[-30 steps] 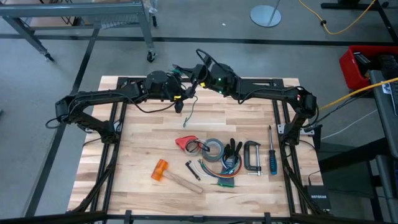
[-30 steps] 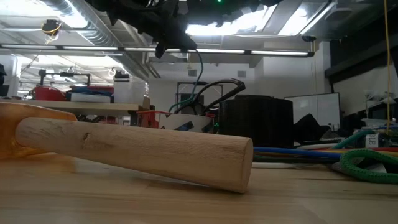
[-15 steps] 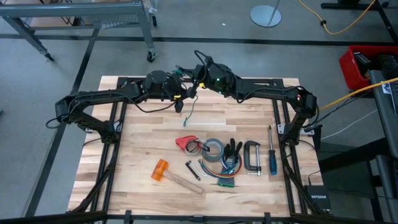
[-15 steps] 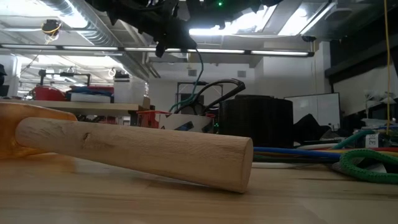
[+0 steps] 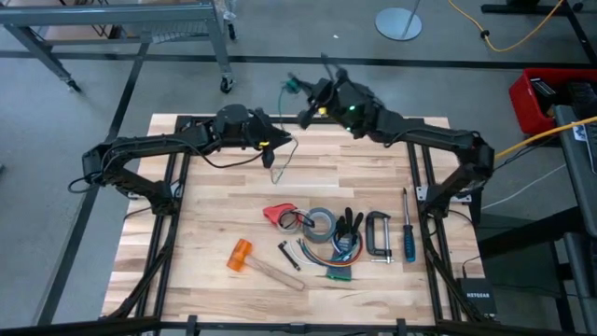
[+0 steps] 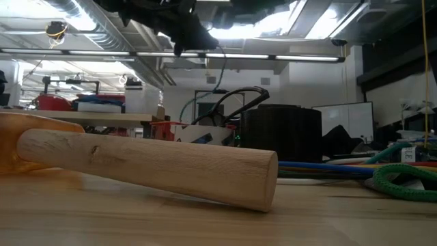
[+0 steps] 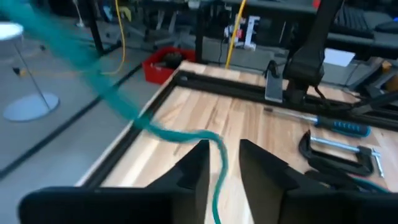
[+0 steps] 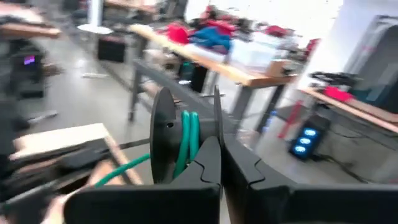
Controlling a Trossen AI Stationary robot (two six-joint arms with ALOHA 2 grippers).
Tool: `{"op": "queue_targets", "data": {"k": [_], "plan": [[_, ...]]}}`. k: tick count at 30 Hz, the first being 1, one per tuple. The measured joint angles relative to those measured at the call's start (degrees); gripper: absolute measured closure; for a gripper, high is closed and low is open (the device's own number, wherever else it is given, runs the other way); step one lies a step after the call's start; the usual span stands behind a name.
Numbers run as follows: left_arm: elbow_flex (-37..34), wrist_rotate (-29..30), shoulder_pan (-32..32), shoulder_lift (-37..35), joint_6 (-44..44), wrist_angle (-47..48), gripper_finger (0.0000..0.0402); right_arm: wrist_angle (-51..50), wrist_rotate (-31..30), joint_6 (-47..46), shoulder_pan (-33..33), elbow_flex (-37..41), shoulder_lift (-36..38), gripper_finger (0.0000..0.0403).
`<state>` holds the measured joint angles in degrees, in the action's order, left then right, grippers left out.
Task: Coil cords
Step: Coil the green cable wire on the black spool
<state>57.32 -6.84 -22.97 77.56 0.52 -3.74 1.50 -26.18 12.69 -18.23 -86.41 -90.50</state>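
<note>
1. Holding a black spool [image 8: 163,134] wound with green cord [image 8: 185,142], right end effector [image 5: 300,87] sits raised past the tabletop's [image 5: 215,219] far edge; fingers closed on the spool.
2. Left end effector [image 5: 272,149] hovers over the far middle of the tabletop; fingers [image 7: 194,167] slightly apart, cord [image 7: 214,174] runs through the gap, grip on it unclear.
3. Cord stretches from the spool across to the left end effector, then a loose end hangs down toward the tabletop [image 5: 283,168].
4. Tools lie near the front middle of the tabletop, well apart from the cord: hammer [image 5: 256,262] with orange head, red item [image 5: 277,214], tape roll [image 5: 321,223], black C-clamp [image 5: 378,234], blue-handled screwdriver [image 5: 408,236], multi-coloured wire bundle [image 5: 334,269].
5. Low view: hammer handle [image 6: 150,166] fills the foreground, end effectors dark overhead.
6. No containers on the tabletop; red bin [image 5: 550,98] on the floor at right, contents unclear.
</note>
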Motion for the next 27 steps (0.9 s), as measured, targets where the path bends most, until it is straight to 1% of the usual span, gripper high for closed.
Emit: {"op": "queue_targets", "data": {"k": [3, 6, 10, 15, 18, 22, 27], "plan": [[0.0, 0.9, 0.0, 0.1, -0.1, -2.6, 0.0299, -2.5, -2.3, -1.1, -0.5, 0.0, 2.1, 0.0402], [0.0, 4.7, 0.0, 0.1, -0.2, -3.5, 0.0287, -5.5, -3.4, -3.6, -1.0, 0.0, 3.3, 0.0402], [0.0, 12.2, 0.0, 0.2, 0.7, -3.3, 0.0286, -8.0, -3.8, -7.5, -1.0, 0.0, 3.6, 0.0402], [0.0, 16.3, 0.1, 0.4, -0.5, -4.5, 0.0295, -7.3, -4.2, -9.3, -1.0, 0.0, 3.6, 0.0402], [0.0, 17.1, 0.1, 1.4, -2.2, -8.7, 0.03, -7.3, -4.1, -9.5, -0.9, 0.0, 3.6, 0.0402], [0.0, 17.2, 0.4, 3.9, -3.6, -15.4, 0.0305, -7.1, -1.9, -9.6, -0.9, 0.0, 3.6, 0.0402], [0.0, 17.2, 0.5, 7.7, -2.6, -19.0, 0.0306, -6.7, 0.1, -9.5, -0.9, 0.0, 3.5, 0.0402]]}}
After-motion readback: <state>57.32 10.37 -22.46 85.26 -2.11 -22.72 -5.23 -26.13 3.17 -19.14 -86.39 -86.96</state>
